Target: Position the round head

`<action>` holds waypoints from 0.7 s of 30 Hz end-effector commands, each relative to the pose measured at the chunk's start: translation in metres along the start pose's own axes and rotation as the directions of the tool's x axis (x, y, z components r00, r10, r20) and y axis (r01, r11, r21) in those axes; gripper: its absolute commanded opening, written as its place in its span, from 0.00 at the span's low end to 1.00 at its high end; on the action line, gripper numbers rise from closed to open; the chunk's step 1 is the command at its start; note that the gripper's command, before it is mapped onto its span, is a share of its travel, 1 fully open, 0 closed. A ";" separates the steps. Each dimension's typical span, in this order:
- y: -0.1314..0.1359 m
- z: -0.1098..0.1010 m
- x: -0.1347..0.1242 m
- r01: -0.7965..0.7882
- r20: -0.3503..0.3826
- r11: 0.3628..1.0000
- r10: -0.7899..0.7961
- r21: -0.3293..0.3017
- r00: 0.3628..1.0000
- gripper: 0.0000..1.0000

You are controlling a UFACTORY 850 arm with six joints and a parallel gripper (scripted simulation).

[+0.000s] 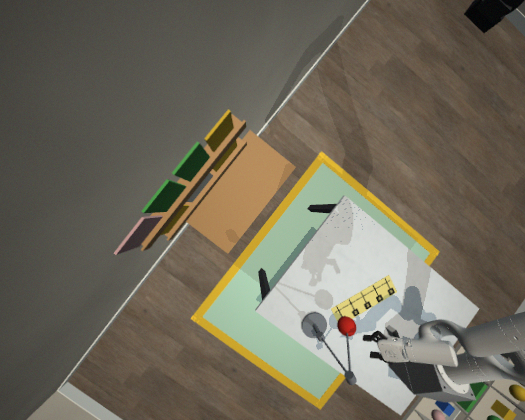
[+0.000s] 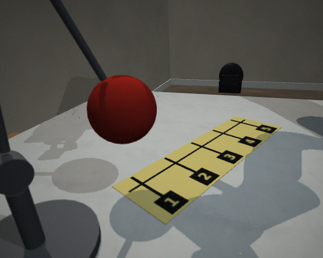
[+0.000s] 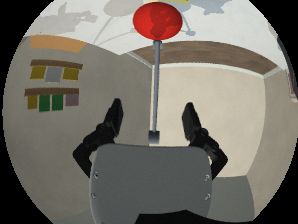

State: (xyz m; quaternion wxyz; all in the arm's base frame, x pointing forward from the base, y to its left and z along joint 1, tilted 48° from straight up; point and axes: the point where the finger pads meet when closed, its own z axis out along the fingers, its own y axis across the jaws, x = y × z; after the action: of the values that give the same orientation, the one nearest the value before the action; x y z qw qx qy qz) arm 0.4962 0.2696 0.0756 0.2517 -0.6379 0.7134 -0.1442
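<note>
The lamp's round red head (image 1: 347, 326) (image 2: 122, 109) (image 3: 157, 21) hangs in the air above the bench. From above it appears beside the foot end of the yellow strip (image 2: 186, 166), hiding label 1. The grey round foot (image 1: 309, 317) (image 2: 72, 221) stands on the bench. Two thin rods meet at the elbow joint (image 1: 350, 376) (image 3: 154, 136), which appears over the bench's edge from above. My gripper (image 1: 370, 346) (image 3: 153, 107) is open and empty, to the right of the head's rod in the top view. In the wrist view that rod shows beyond, between the fingers, with no visible contact.
The white bench (image 1: 382, 250) (image 2: 186, 107) carries shadows of the arm and lamp. A yellow-edged green mat (image 1: 287, 250) lies under it. A brown board (image 1: 242, 195) and wall shelves stand farther left. Coloured objects in compartments, including a yellow one (image 1: 518, 392), are at the lower right.
</note>
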 end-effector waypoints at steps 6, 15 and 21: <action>-0.001 -0.009 0.012 0.031 -0.001 0.999 -0.031 -0.025 1.000 1.00; 0.001 -0.010 0.019 0.043 0.000 0.999 -0.043 -0.034 0.999 1.00; 0.001 0.006 0.019 0.042 0.000 0.999 -0.042 -0.033 0.999 1.00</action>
State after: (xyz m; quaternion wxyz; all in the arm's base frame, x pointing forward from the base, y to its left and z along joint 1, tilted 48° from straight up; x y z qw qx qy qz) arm 0.4913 0.2500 0.0752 0.2371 -0.6567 0.7025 -0.1381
